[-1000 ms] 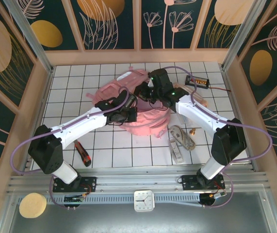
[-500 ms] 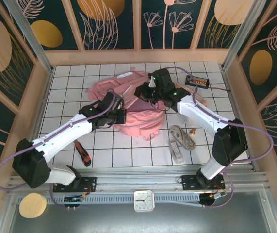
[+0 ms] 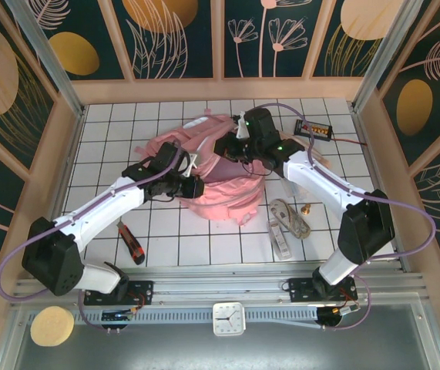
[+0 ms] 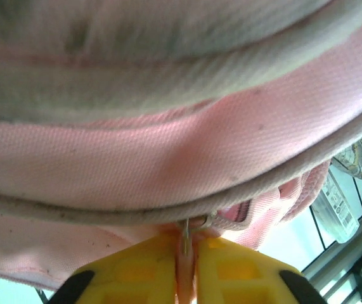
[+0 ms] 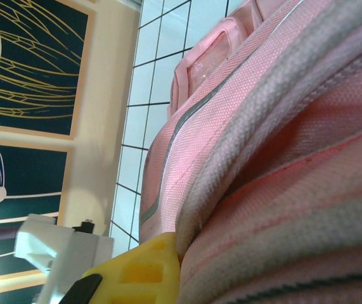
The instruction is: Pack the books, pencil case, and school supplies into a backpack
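Here the backpack (image 3: pixel 231 193) lies in the middle of the desk (image 3: pixel 112 142). The left jaws pinch a zipper pull on the left side; the right jaws are closed on its far edge.

This was a robotics lab test cell. A left arm (image 3: pixel 104 204) and a right arm (image 3: pixel 320 181) stood bolted to an aluminium rail (image 3: pixel 220 284) along the near edge of a white counter (image 3: pixel 104 146) ruled in a black grid. Aluminium posts (image 3: pixel 44 48) and wooden frames boxed the counter in, with printed leaf-and-flower panels (image 3: pixel 177 38) as walls. Purple cables (image 3: pixel 19 262) looped from the arms, and a small clock (image 3: pixel 228 318) sat just outside the rail.
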`<state>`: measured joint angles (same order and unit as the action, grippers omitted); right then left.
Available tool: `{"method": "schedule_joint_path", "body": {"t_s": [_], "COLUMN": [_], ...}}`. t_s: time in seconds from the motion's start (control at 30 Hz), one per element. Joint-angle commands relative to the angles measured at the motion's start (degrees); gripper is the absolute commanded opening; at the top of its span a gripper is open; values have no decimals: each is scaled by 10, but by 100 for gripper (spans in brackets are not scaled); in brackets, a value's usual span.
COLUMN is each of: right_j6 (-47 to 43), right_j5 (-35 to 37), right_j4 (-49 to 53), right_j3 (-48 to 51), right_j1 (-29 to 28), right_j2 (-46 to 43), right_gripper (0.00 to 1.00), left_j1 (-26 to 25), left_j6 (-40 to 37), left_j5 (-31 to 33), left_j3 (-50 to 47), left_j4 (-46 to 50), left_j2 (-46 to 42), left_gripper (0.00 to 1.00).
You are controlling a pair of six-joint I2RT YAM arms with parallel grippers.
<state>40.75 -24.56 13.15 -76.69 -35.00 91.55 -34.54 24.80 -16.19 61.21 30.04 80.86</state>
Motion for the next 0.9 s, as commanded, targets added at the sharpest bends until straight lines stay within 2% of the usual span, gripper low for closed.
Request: {"method": "schedule_joint_path", "body": {"t_s": [0.0,0.07,0.2,0.27,0.33,0.37,0.43,0.47,0.53,0.87], "right_j6": [-22,-22,-21,-20,-19,-20,-22,-23,-23,-23], "right_j5": [-10,-10,-8,-8,-8,-8,-8,-8,-8,-8], "right_j4": [-64,-63,-65,-66,-65,-64,-63,-62,-63,-62], "right_j3": [-11,-11,-9,-9,-9,-8,-8,-7,-5,-5], "right_j1": [9,9,9,9,9,9,10,10,11,10], "right_j2": [-50,-50,-51,-50,-48,-46,-45,-44,-44,-44], "right_gripper": [0,0,0,0,0,0,0,0,0,0], "left_j1": [18,23,28,31,34,36,41,43,49,74], "left_j6": [-18,-18,-20,-22,-24,-24,-26,-27,-31,-32], "left_j5": [8,2,-12,-19,-20,-21,-26,-27,-28,-85], "left_j3": [-20,-25,-32,-36,-36,-36,-38,-39,-42,-52], "left_j4": [41,33,24,20,21,22,23,25,25,-1], "left_j2": [19,22,28,29,29,27,21,17,8,6], "left_gripper": [22,25,23,12,5,5,9,18,25,27]}}
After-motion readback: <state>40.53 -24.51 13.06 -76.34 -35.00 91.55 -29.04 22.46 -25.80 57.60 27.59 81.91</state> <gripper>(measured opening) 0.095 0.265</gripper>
